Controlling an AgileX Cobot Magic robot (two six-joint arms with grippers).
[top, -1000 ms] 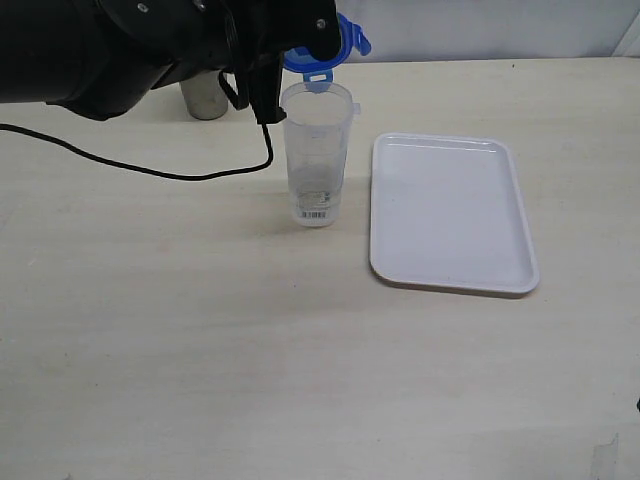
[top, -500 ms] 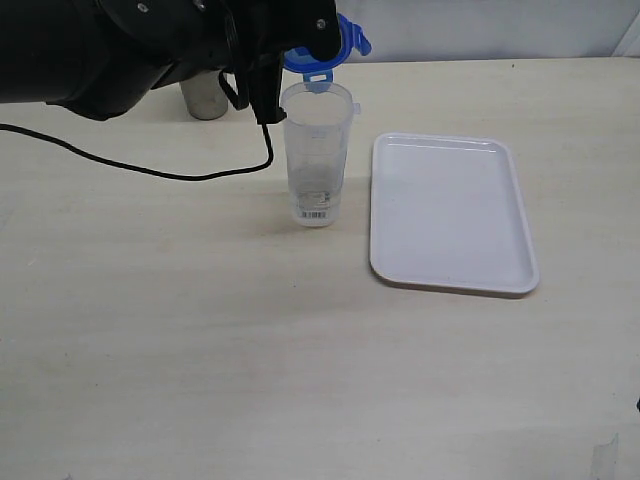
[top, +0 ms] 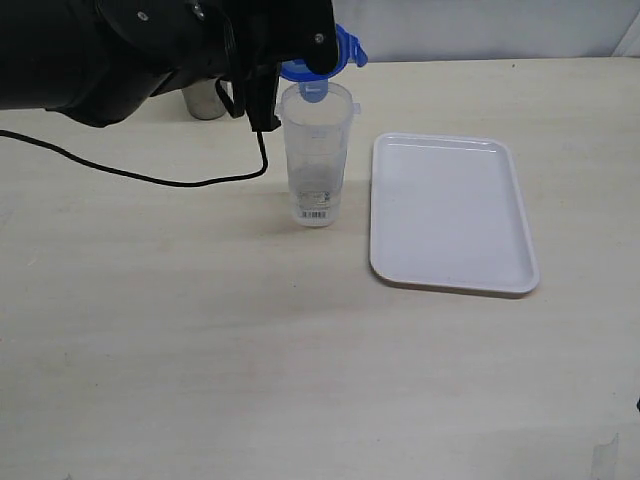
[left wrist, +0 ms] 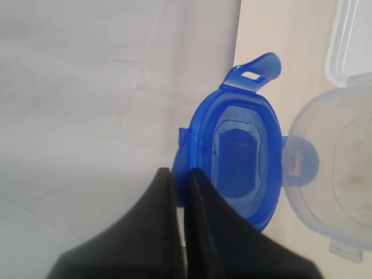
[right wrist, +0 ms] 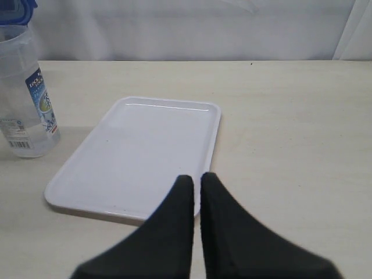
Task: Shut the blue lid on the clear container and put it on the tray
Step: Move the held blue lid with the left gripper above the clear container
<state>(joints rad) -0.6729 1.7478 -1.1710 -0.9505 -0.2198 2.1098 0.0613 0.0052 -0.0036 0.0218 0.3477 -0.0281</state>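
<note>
The clear container (top: pixel 317 160) stands upright on the table, left of the white tray (top: pixel 450 212), with its barcode sticker near the base. The blue lid (top: pixel 322 62) hangs tilted just above the container's far rim, one flap dipping into the mouth. My left gripper (left wrist: pixel 180 174) is shut on the lid's (left wrist: pixel 238 157) edge; the container's open mouth (left wrist: pixel 337 174) lies beside it. My right gripper (right wrist: pixel 196 179) is shut and holds nothing, with the tray (right wrist: pixel 139 157) ahead of it. The container (right wrist: pixel 26 99) also shows at the far side of that view.
A grey steel cup (top: pixel 205 98) stands at the back left, partly behind my left arm. A black cable (top: pixel 150 178) from that arm trails across the table left of the container. Bare table stretches in front of the container and tray.
The lid has dropped slightly and shifted left toward the container's mouth. The cable has shifted a little. The container and tray have not moved.
</note>
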